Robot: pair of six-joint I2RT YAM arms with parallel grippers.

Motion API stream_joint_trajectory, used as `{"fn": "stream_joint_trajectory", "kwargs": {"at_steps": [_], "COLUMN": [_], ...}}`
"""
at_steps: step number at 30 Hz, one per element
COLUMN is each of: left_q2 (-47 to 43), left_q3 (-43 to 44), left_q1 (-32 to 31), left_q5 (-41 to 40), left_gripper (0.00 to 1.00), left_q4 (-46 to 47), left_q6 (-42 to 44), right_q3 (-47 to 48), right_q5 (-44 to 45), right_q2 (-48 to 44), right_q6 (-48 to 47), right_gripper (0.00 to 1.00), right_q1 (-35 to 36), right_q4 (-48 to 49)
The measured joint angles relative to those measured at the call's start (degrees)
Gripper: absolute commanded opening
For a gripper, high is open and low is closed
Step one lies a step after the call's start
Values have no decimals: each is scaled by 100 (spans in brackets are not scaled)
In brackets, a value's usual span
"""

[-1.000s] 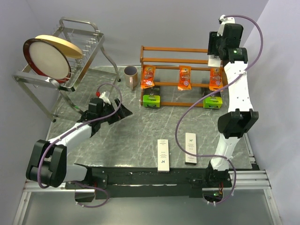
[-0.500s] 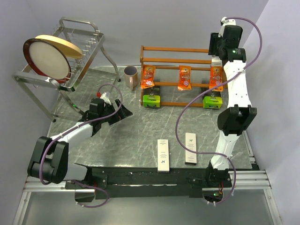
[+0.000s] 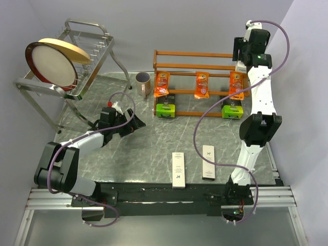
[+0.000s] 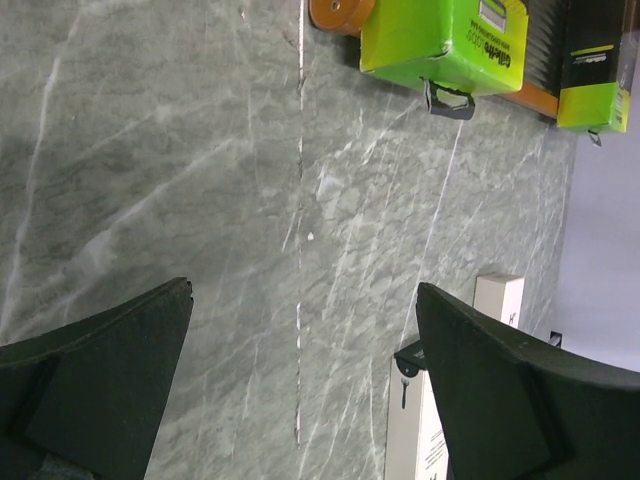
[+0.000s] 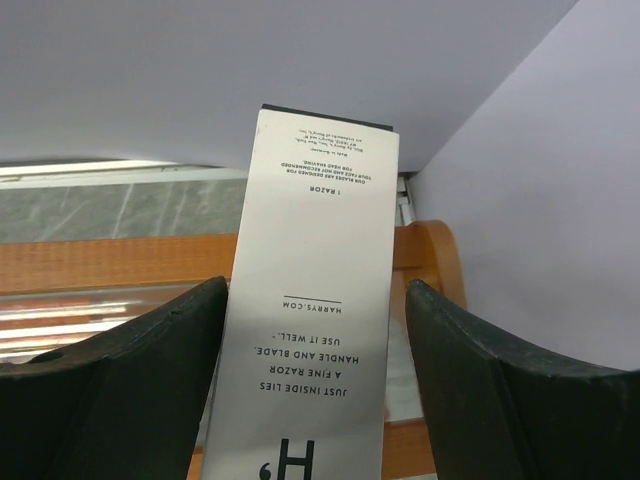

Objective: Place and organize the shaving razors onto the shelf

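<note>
My right gripper (image 3: 240,60) is at the top right end of the shelf (image 3: 192,54), an orange-brown wooden rack. A long white razor box (image 5: 320,200) stands upright between its jaws, which are open, with a gap on the right side. The middle tier holds three orange packets (image 3: 202,84). Two lime-green packs (image 3: 166,109) sit on the bottom tier. Two more white boxes (image 3: 178,169) (image 3: 208,161) lie flat on the table near the front. My left gripper (image 3: 134,123) hovers open and empty over the table, left of the shelf; its wrist view shows a green pack (image 4: 440,35) and a white box (image 4: 500,300).
A mauve mug (image 3: 143,82) stands just left of the shelf. A silver wire rack (image 3: 92,51) with a round plate (image 3: 51,64) fills the back left corner. Grey walls close in behind and to the right of the shelf.
The right gripper's jaws have spread wider around the white box and the wrist has moved slightly down and right. The left arm's elbow has shifted a little; its gripper stays open.
</note>
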Motion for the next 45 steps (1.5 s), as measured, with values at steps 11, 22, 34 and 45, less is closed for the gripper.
{"fn": "stream_joint_trajectory", "kwargs": {"at_steps": [11, 22, 34, 45], "left_q2": [236, 240, 240, 271], "left_q3": [205, 208, 208, 286], "left_q1": [-72, -92, -92, -205], "left_q5": [13, 9, 11, 11], "left_gripper": [100, 99, 99, 100], "left_q4": [70, 72, 103, 146], "left_q6": [-52, -83, -83, -70], "right_q3": [-83, -459, -610, -2114], "right_q5": [-149, -247, -190, -538], "right_q2": [-2, -120, -129, -1873], "right_q6": [-409, -892, -1016, -168], "right_gripper": [72, 73, 96, 100], "right_q1": [-26, -70, -190, -59], "right_q4": [125, 485, 654, 1867]}}
